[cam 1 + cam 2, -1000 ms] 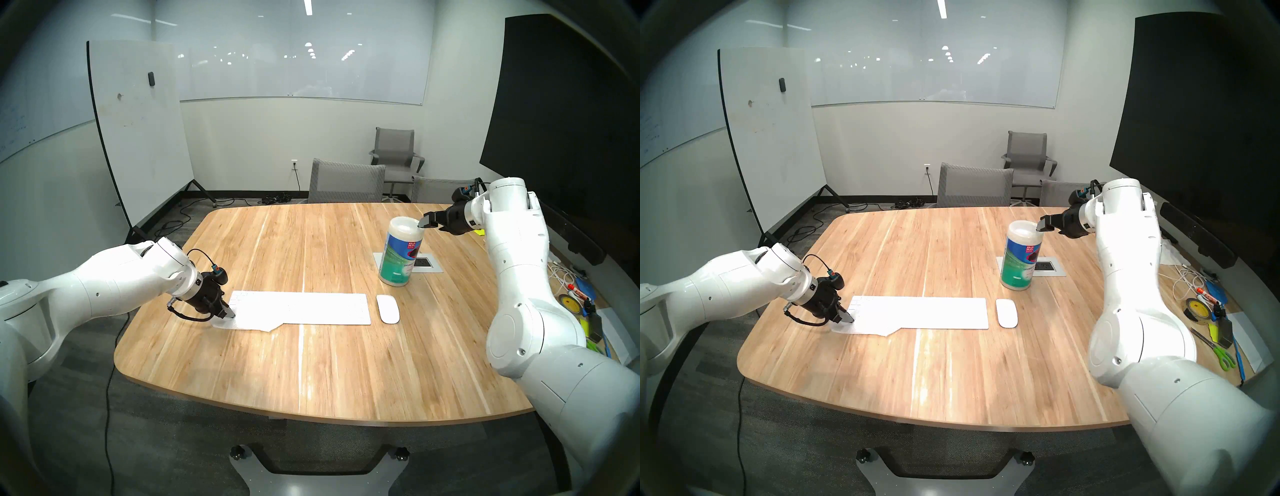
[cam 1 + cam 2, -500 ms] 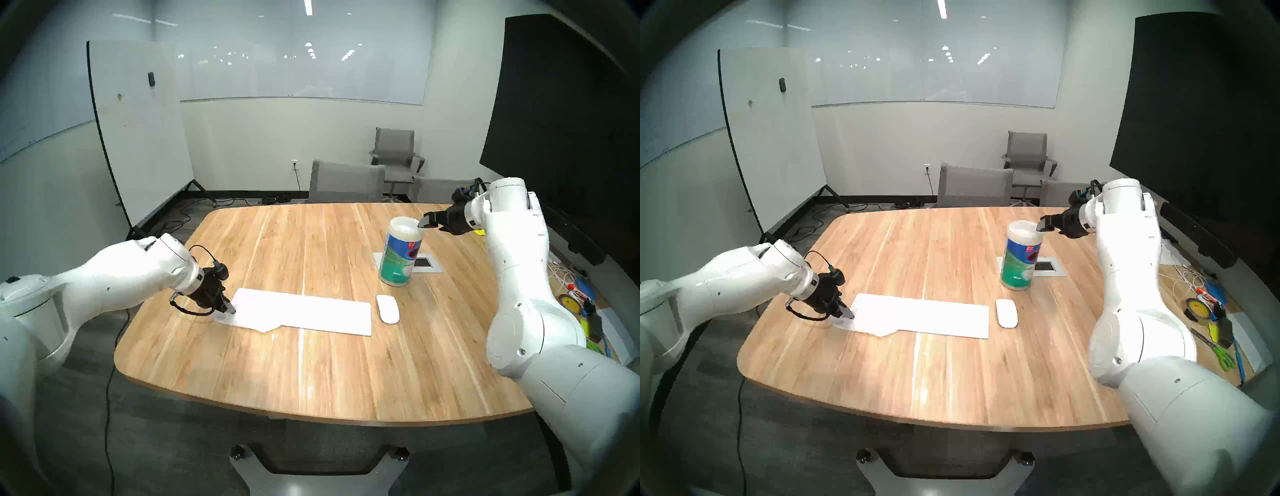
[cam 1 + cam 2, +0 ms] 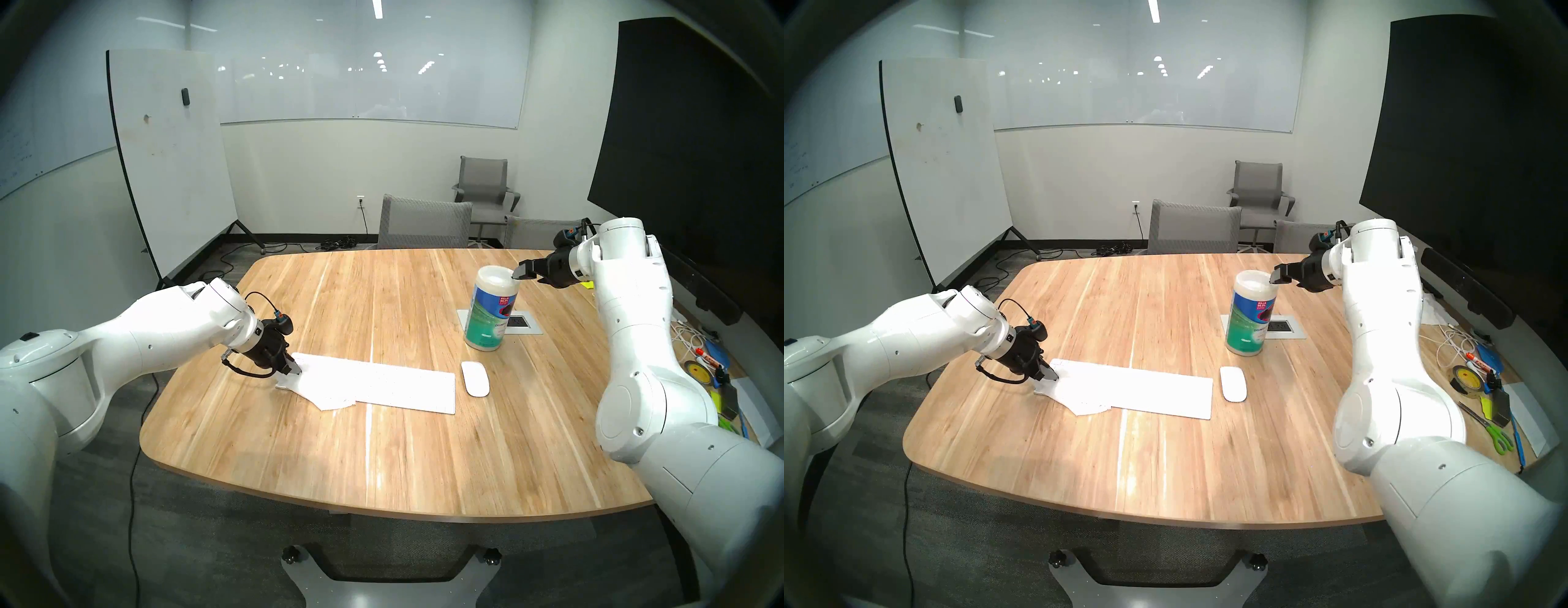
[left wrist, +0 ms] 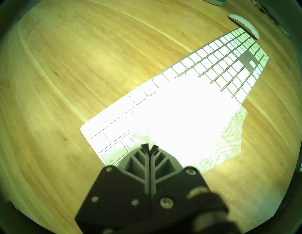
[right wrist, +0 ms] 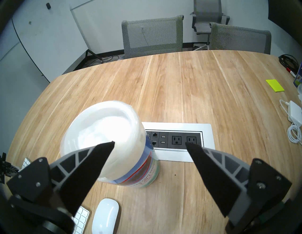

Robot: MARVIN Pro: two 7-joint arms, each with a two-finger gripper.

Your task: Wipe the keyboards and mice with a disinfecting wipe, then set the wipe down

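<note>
The left pincer is closed on the disinfecting wipe, pinching it at its left end, right over the left end of the keyboard. From there the wipe drapes across the keyboard's left part and spills over its near edge onto the desk, a rumpled corner pointing toward the desk's near edge. The keyboard lies slightly askew in the left-centre of the desk, and the mouse sits just beside its right end, apart from it.

The left arm reaches in from the desk's left edge, its pincer angled steeply downward. The right arm is raised over the far right part of the desk, its right pincer open and empty, hanging just beside the top of the canister, which stands upright next to the power outlet panel.

The left wrist view shows the fingers pressed together and the wipe's quilted texture, though much of the sheet is washed out white. The right wrist view shows the wide gap between its fingers, which the head views hide.
</note>
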